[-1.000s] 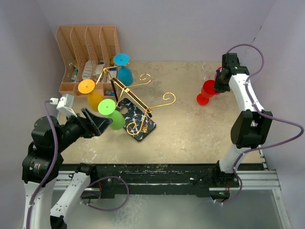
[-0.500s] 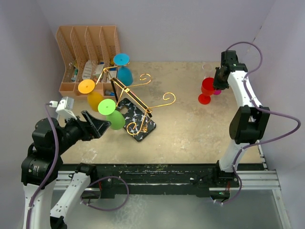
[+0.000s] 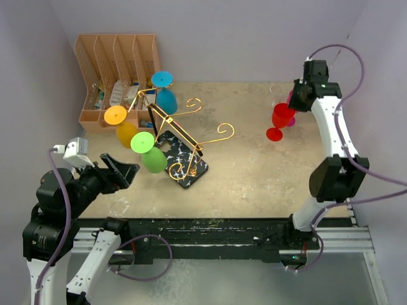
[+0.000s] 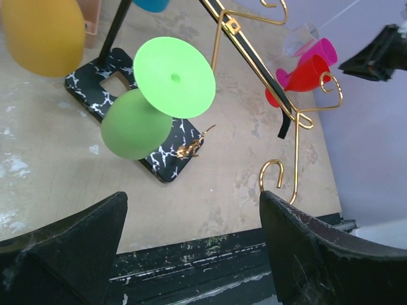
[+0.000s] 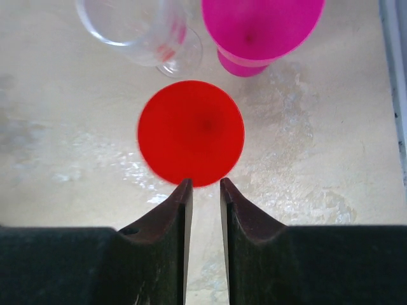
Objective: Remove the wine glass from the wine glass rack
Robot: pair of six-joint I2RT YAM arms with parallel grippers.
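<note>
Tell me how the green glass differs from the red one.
The green glass hangs tilted from the gold rack, foot uppermost; the red glass stands on the table, off the rack. The green glass is lime; the red glass is bright scarlet, with a pink glass and a clear glass for neighbours. Both are opaque and stemmed.

I see a scuffed beige table (image 3: 254, 171). At ten o'clock in the top view, an orange-brown file organiser (image 3: 117, 54) sits by the back wall. The wine glass rack (image 3: 186, 164) rests its marbled black base just left of centre. At two o'clock a red glass (image 5: 191, 132), a pink glass (image 5: 261, 25) and a clear glass (image 5: 137, 28) stand close together.
</note>
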